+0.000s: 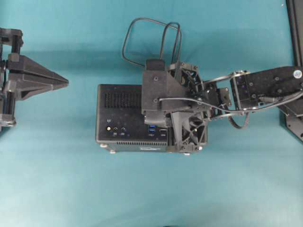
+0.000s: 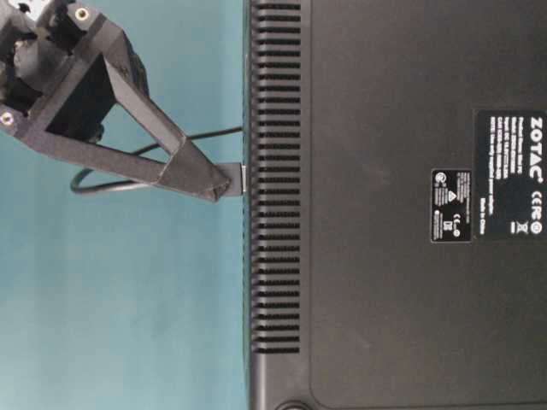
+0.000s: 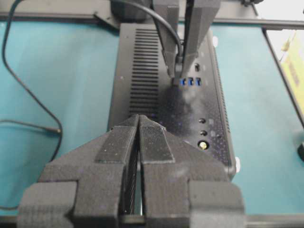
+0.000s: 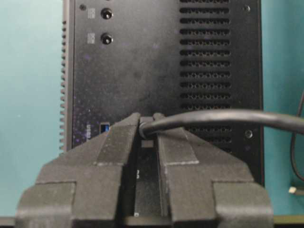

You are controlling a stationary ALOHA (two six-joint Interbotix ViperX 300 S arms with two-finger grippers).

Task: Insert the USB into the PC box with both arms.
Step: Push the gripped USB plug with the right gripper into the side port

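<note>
From my left wrist view, my left gripper [image 3: 138,124] sat nearest, jaws pressed together on nothing, short of the PC box [image 3: 142,61]. Beyond it, my right gripper [image 3: 183,71] was pinched on the USB [image 3: 179,80], plug held at the row of blue sockets [image 3: 190,81] on the box's port face. To the left of the box, the cable looped over the teal table [image 1: 151,189].
</note>
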